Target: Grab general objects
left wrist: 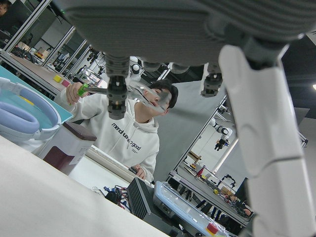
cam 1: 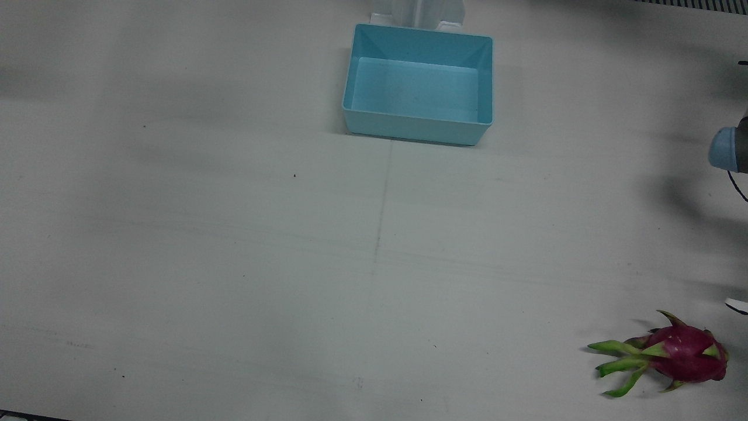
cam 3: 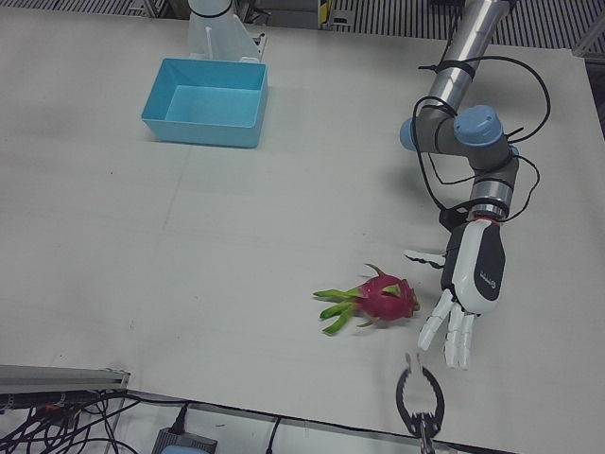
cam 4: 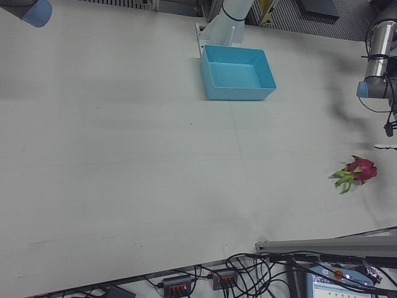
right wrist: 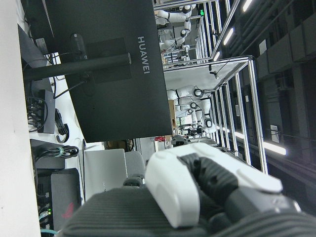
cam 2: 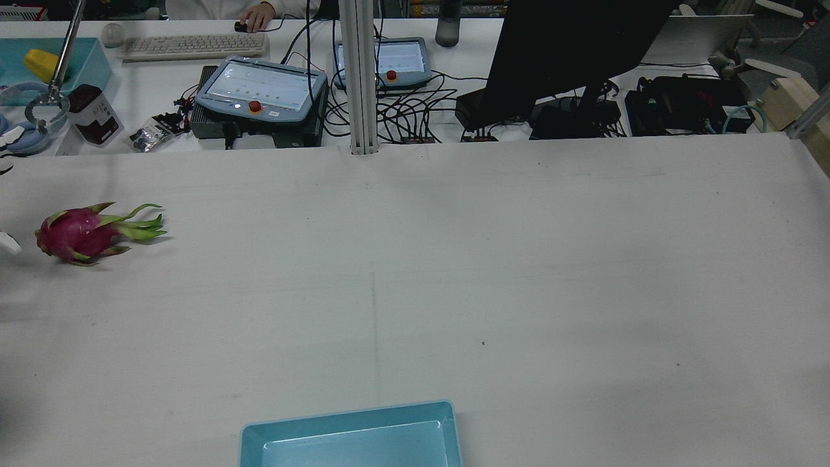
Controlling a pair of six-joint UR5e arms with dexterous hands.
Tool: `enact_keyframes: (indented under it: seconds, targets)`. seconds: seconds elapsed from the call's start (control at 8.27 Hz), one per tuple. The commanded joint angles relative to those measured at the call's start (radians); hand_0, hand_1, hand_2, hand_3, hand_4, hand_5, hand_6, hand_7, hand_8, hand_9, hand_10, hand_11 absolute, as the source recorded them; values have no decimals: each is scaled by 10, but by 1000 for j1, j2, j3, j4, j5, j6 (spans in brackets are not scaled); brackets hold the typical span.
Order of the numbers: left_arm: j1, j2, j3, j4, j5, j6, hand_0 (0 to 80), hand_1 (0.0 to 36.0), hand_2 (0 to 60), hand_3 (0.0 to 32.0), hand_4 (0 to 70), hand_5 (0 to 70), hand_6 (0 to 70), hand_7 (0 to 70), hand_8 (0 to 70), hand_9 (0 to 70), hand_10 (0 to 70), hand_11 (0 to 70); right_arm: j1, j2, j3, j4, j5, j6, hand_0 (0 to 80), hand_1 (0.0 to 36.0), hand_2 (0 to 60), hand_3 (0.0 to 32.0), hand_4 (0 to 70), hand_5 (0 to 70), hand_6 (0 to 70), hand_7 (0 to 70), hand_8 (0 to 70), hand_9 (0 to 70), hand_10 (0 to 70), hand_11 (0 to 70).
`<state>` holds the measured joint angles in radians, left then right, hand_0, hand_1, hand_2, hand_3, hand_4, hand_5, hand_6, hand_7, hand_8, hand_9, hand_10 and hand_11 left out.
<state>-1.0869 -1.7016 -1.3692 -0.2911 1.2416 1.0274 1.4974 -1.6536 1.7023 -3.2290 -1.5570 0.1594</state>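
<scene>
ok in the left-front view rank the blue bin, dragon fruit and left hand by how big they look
1. blue bin, clearly largest
2. left hand
3. dragon fruit

- Dragon fruit (cam 3: 385, 296): magenta skin, bright green leafy tips.
- Bin (cam 1: 418, 83): plain light blue, paler floor inside.
- Left hand (cam 3: 468, 290): white fingers, black back.
- Table (cam 1: 234, 263): off-white, faintly scuffed.

"HUAWEI" is printed in light letters on the back of the black monitor (right wrist: 98, 64), upper centre of the right hand view. The person's white sweatshirt (left wrist: 129, 140), centre-left of the left hand view, carries small chest lettering, not reliably legible.
</scene>
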Motion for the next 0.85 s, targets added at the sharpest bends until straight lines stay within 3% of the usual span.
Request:
enact_keyframes:
  seconds: [0.0, 0.73]
  targets:
    - [-2, 20, 12, -31, -2, 0, 475, 136, 28, 92, 46, 0, 0, 0, 0, 0, 0, 13, 1, 0, 2, 0, 0, 0, 0, 0, 0, 0, 0, 0, 0, 0, 0, 0, 0, 0]
    - [-4, 46, 13, -33, -2, 14, 475, 131, 28, 110, 45, 0, 0, 0, 0, 0, 1, 18, 1, 0, 0, 0, 0, 0, 0, 0, 0, 0, 0, 0, 0, 0, 0, 0, 0, 0]
